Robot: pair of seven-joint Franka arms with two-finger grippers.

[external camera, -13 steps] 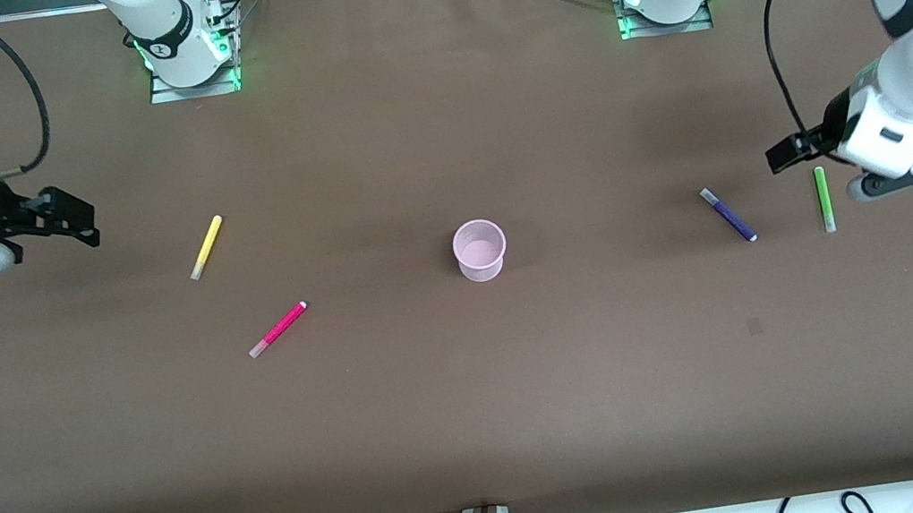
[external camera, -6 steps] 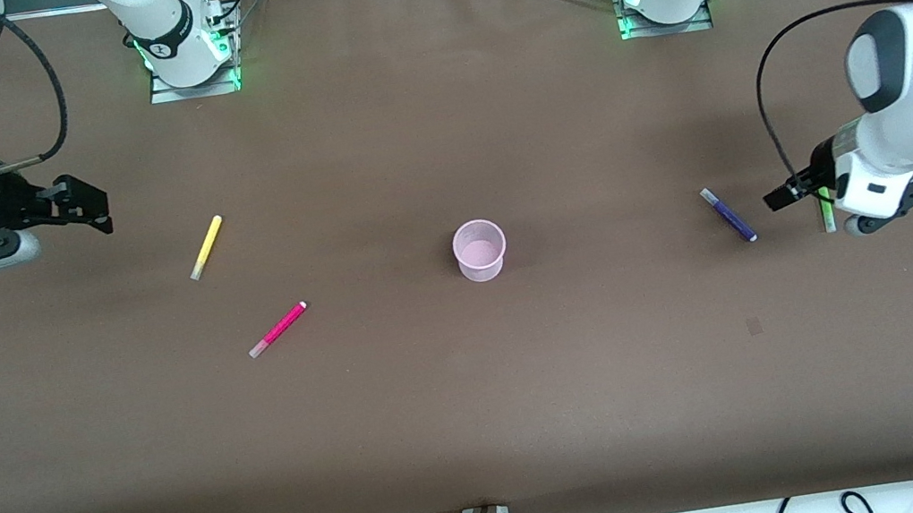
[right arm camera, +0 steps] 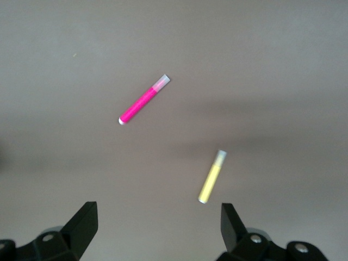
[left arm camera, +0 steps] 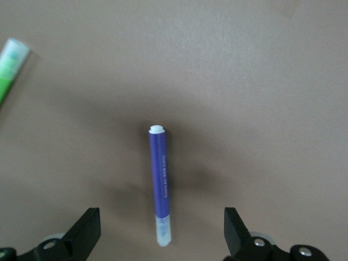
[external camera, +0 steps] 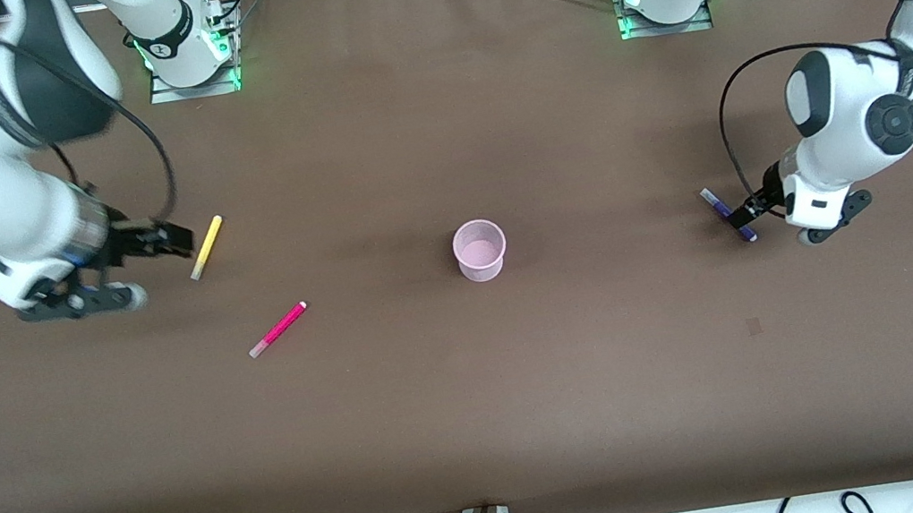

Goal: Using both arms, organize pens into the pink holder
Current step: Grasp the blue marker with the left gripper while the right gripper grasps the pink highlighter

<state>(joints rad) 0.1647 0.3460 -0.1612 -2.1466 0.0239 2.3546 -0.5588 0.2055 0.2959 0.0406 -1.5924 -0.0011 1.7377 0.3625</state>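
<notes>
Pens first: we have the yellow pen (external camera: pixel 206 247) lying flat on the brown surface (external camera: pixel 478 398) toward the right arm's end, and the magenta pen (external camera: pixel 278 329) lying nearer the front camera than it, both apart from each other. The pink holder (external camera: pixel 480 249) stands upright in the middle of the surface, and we see nothing inside it. Toward the left arm's end lies the purple pen (external camera: pixel 727 214), flat, with its pale tip showing in the left wrist view.

Now the arms. The right end effector (external camera: pixel 169 241) hangs high above the surface near the yellow pen, and its fingers (right arm camera: pixel 82 223) are spread wide; in its wrist view both the yellow pen (right arm camera: pixel 212 176) and the magenta pen (right arm camera: pixel 144 99) lie clear of the fingers, untouched. The left end effector (external camera: pixel 746 210) is down over the purple pen, fingers (left arm camera: pixel 87 231) spread apart, and we see the purple pen (left arm camera: pixel 160 184) lying between them without contact. At the edge of that wrist view we catch one end of the green pen (left arm camera: pixel 10 68), lying on the surface well apart from the purple one.
</notes>
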